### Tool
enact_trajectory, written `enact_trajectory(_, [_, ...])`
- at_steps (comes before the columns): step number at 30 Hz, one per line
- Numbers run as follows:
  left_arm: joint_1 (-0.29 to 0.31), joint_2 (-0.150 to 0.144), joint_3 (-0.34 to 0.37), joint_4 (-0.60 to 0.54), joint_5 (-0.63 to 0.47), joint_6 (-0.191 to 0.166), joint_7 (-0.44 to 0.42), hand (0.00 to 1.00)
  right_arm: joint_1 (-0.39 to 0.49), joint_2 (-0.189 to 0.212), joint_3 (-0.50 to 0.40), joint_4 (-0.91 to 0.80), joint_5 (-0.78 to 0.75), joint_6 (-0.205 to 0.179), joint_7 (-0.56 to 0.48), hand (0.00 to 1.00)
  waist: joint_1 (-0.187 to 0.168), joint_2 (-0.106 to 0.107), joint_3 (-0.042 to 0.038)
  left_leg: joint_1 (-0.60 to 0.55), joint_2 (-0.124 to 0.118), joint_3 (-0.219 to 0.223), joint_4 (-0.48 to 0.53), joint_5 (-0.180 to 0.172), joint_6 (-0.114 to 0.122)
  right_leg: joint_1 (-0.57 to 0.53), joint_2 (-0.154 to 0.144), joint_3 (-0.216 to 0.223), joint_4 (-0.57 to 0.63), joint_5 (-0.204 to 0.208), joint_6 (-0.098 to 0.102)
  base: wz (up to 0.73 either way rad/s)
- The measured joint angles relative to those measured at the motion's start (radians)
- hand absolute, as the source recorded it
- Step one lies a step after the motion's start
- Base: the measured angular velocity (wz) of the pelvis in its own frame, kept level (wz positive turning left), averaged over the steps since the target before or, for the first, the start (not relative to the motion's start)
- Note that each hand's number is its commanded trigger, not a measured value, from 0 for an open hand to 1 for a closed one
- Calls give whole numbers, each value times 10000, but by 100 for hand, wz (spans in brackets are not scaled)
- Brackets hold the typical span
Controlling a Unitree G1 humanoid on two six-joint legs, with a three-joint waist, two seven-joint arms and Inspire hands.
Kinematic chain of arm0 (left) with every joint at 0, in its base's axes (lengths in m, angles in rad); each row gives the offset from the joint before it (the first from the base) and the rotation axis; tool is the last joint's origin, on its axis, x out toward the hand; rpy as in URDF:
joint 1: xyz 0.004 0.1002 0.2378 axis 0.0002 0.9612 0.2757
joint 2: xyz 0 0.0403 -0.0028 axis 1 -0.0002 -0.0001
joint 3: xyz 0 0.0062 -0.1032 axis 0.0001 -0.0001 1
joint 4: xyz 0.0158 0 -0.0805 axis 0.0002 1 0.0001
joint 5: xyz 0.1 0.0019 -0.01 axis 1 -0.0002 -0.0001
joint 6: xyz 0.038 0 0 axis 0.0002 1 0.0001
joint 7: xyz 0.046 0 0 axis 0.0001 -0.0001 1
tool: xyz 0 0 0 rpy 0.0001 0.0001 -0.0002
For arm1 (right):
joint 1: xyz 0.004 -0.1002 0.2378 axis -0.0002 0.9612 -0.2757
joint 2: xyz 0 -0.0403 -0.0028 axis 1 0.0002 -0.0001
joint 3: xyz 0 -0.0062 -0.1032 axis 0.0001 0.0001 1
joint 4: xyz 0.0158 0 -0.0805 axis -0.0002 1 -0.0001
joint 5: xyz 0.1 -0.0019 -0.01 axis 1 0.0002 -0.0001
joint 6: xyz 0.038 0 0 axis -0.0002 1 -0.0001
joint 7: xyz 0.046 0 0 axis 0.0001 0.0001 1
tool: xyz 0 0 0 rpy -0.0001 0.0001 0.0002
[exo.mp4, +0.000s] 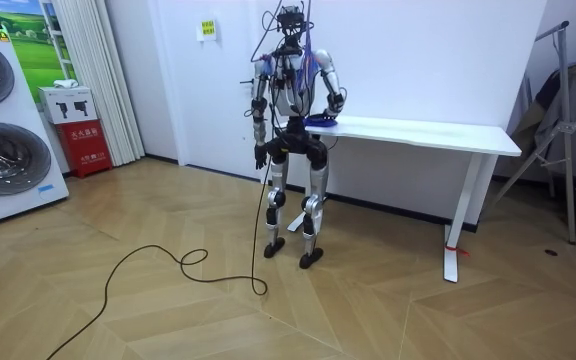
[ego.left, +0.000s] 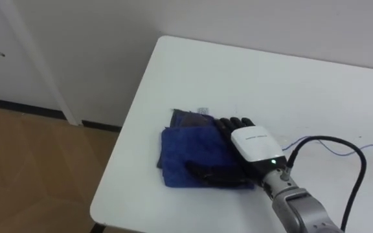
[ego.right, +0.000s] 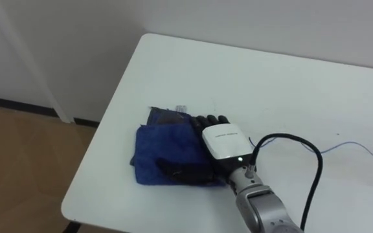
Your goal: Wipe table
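The robot's right hand [ego.left: 251, 144] presses flat, fingers together, on a folded blue cloth [ego.left: 186, 152] near the white surface's [ego.left: 271, 77] left edge. Most of the bare surface lies to its right. The left hand [exo.mp4: 260, 153] hangs idle.

Right arm reaches in from lower right, grey wrist held low. White-backed black right hand [ego.left: 250, 144] lies palm down, fingers [ego.left: 230, 123] straight and close together, thumb splayed out toward the robot's left. Left arm hangs straight at the side, left hand [exo.mp4: 259, 153] beside the hip.
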Motion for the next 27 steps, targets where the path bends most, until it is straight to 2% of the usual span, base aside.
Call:
enact_trajectory(3, [1,1,-3,-1,0,0,-2,0,-1,3,55,-1,5,-136,-140,0,9,-6,-1,-3,0,9,-3,0,0,-2,-1,-2,4,0,0,0])
enact_trajectory(11, [1,0,-10,61,1,-74,-67,0,-36,101,199,-362,20,-172,-152,0,64,-121,-8,-2,-1,12,2,0,0,-8,-1,-19,8,0,1,0])
enact_trajectory(15, [-3,0,-32,72,3,-75,-67,0,-37,237,457,-362,44,-165,-95,0,164,-122,0,11,-3,12,-1,-1,0,-7,-5,-34,7,0,1,0])
enact_trajectory(22, [44,0,-42,91,-2,-63,-38,0,2,208,541,-328,39,-136,448,0,217,-55,43,-13,-7,-36,-19,-1,1,-4,-7,-47,-5,0,1,2])
enact_trajectory(27, [93,-128,-19,-125,24,-54,7,0,85,280,545,232,41,-148,84,0,220,-72,25,-19,-11,-65,-7,-3,3,15,-16,-107,-4,-10,17,0])
